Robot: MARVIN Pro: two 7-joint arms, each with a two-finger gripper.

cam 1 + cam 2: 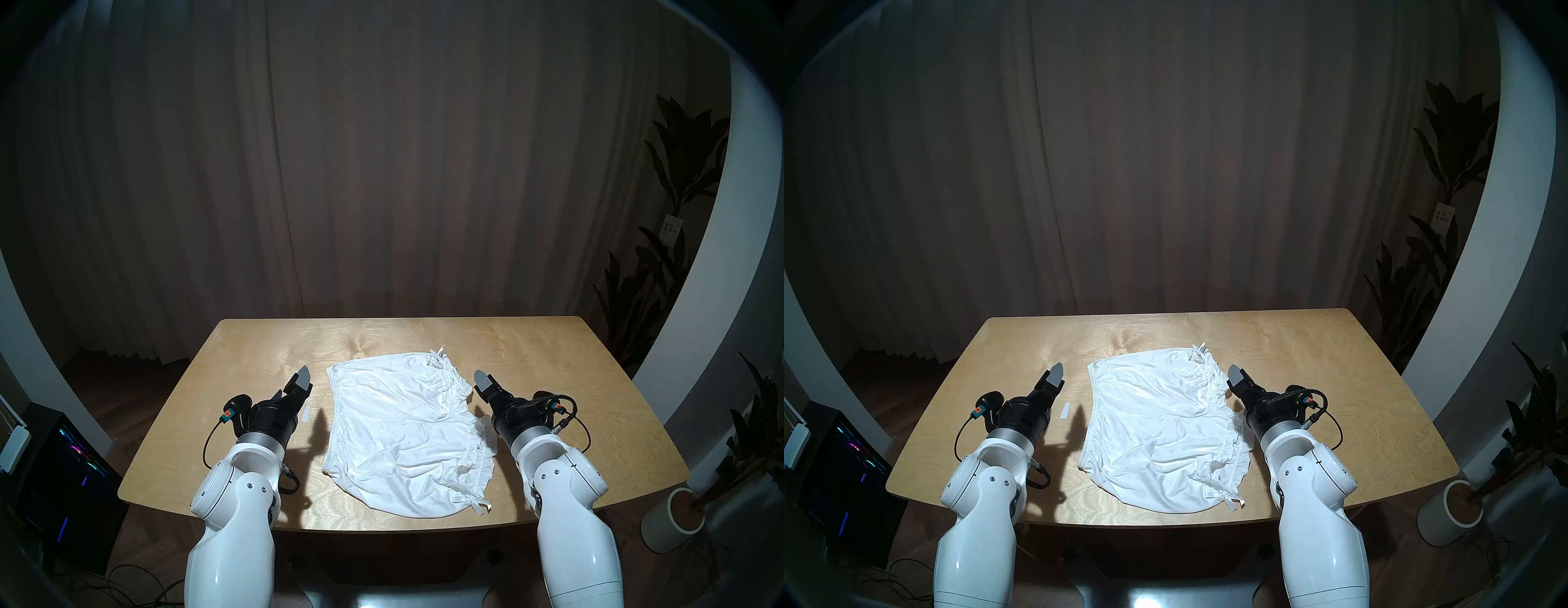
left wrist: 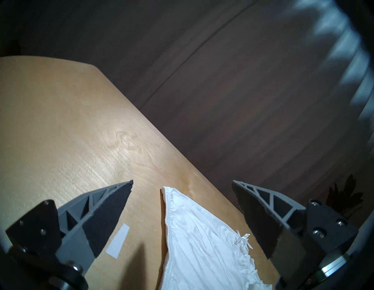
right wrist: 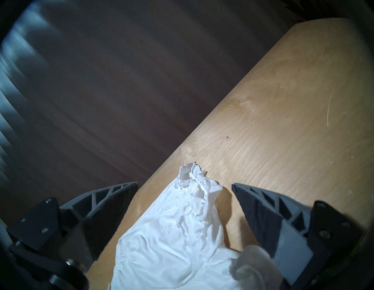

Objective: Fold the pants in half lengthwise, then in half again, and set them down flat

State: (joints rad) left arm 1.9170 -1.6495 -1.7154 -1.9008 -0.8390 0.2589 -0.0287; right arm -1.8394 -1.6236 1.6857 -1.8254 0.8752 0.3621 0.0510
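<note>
This looks like a lab or studio corner dressed as a home room: a plain wooden worktop (image 1: pixel 551 382) before full-length brown curtains (image 1: pixel 382 170), wood flooring, potted plants (image 1: pixel 674 178) by a white wall, and a computer tower (image 1: pixel 59 479) with coloured lights and loose cables on the floor.

Glossy white arms end in silver collars, black wrists with looping black cables, and grey ribbed, screw-fastened fingers (image 2: pixel 109 212).
</note>
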